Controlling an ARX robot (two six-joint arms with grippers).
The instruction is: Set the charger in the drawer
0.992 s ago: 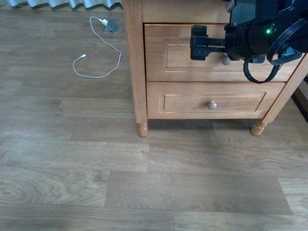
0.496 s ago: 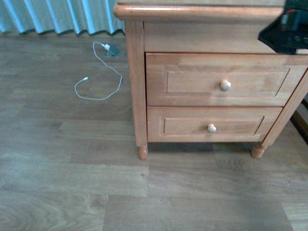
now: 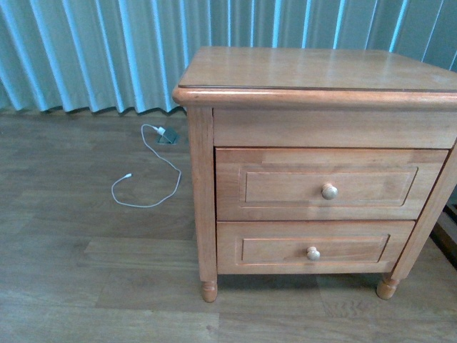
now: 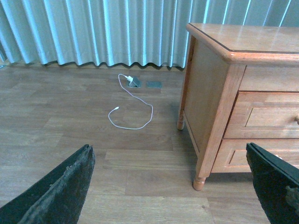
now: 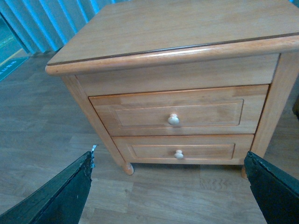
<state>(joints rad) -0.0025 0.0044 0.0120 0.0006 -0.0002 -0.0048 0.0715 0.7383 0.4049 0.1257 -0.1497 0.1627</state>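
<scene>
The drawer [image 3: 328, 184] — upper of the nightstand's [image 3: 314, 71] two — is closed; the charger is in view. Its white cable [image 3: 146, 175] lies on the floor beside the nightstand, near the curtain [image 3: 93, 50]. Both arms' fingers [image 4: 60, 186] [image 5: 60, 191] are spread wide — holding nothing.

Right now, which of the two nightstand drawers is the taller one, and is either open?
The upper drawer is the taller; the lower drawer beneath it has a shorter front. Each has one round pale knob. Both are shut.
</scene>
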